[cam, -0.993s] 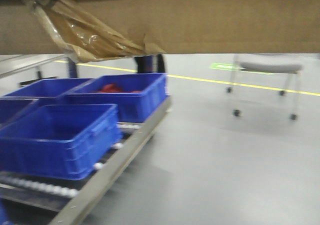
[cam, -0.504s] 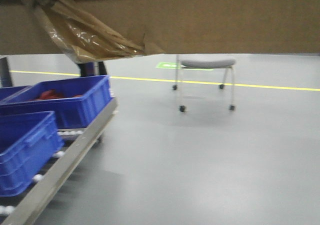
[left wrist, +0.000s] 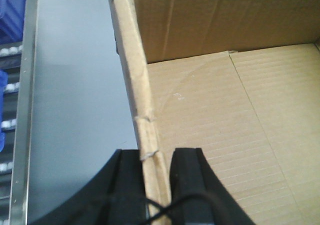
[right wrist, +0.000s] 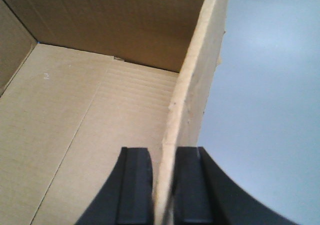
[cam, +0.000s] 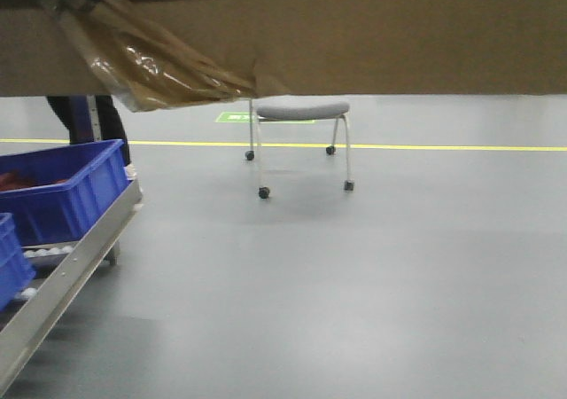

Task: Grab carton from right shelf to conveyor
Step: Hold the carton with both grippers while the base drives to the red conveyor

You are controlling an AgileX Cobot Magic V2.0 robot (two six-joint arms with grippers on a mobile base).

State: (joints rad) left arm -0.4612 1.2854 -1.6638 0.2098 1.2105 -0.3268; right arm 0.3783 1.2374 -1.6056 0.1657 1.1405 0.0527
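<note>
Still, left gripper [left wrist: 156, 161] and right gripper [right wrist: 162, 159] clamp the carton [cam: 354, 44]; blue bins [cam: 62, 191] have shifted left.

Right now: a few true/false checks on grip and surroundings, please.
1. The left gripper pinches a side wall of the brown corrugated cardboard carton. True.
2. The right gripper hangs open, clear of the carton. False: it is shut on a carton wall.
3. The carton is packed full. False: the inside that shows is bare.
4. A grey-seated wheeled stool stands near the yellow floor line. True.
5. The blue plastic bins are at the front view's right. False: at its left.
</note>
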